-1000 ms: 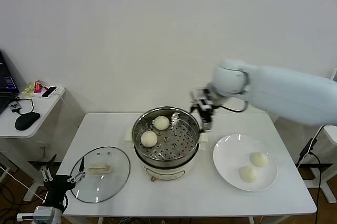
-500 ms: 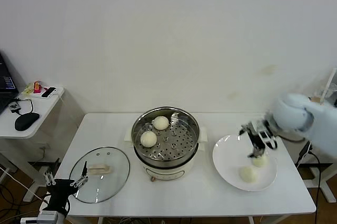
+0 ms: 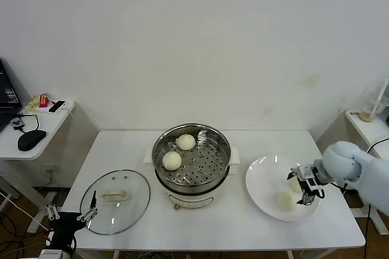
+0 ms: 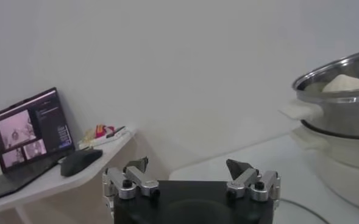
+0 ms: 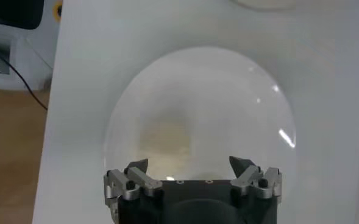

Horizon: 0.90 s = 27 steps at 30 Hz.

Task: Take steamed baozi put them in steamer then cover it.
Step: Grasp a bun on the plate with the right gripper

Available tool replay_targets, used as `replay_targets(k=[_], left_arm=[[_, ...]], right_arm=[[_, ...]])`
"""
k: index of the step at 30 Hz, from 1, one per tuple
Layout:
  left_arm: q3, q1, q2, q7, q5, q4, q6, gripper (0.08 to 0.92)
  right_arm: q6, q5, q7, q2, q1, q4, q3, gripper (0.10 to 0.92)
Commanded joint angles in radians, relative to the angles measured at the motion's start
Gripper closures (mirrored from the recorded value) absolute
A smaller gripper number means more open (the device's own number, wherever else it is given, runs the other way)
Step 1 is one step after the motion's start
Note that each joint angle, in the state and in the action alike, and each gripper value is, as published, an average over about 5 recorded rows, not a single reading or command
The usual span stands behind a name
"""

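- Since a second ago your right tool [image 3: 306, 189] has swung away from the steamer [image 3: 191, 160] and come down low over the white plate [image 3: 262, 181] at the right of the desk [image 3: 213, 228].
- Your right tool's fingers [image 5: 136, 167] stand spread wide with nothing between them, directly above the plate in the right wrist view.
- You have two buns on the plate: one [image 3: 295, 183] right beside the tool, partly hidden by it, and another [image 3: 283, 201] just nearer the front edge.
- Two more buns sit on the steamer's holed tray, one [image 3: 186, 141] toward the back, one [image 3: 172, 160] toward the front left.
- The glass lid [image 3: 115, 200] lies flat on the desk left of the steamer, its cream handle [image 3: 114, 196] up.
- Your left tool [image 3: 71, 218] hangs low off the front left corner of the desk, fingers [image 4: 135, 166] apart and empty.
- A side shelf [image 3: 36, 126] at far left carries a mouse [image 3: 30, 140] and a laptop [image 4: 28, 137].
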Motion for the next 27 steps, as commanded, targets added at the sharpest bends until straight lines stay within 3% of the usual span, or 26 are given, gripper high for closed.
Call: replay_targets(k=[1,15,27], left_arm=[[-0.005,0.006,-0.003,0.000,0.000,0.000,0.000,0.177],[-0.006,-0.002,-0.006,0.000,-0.001,0.010,0.000,0.177],[-0.005,0.003,-0.005,-0.001,-0.002,0.001,-0.002,0.177]], right_arm=[[0.007,-0.045,0.004,0.050,-0.129,-0.066,0.093,0.203],[-0.013,-0.053,0.002,0.070,-0.121,-0.074,0.076,0.231],[-0.008,-0.062,-0.036,0.065,-0.108,-0.066,0.098,0.381]])
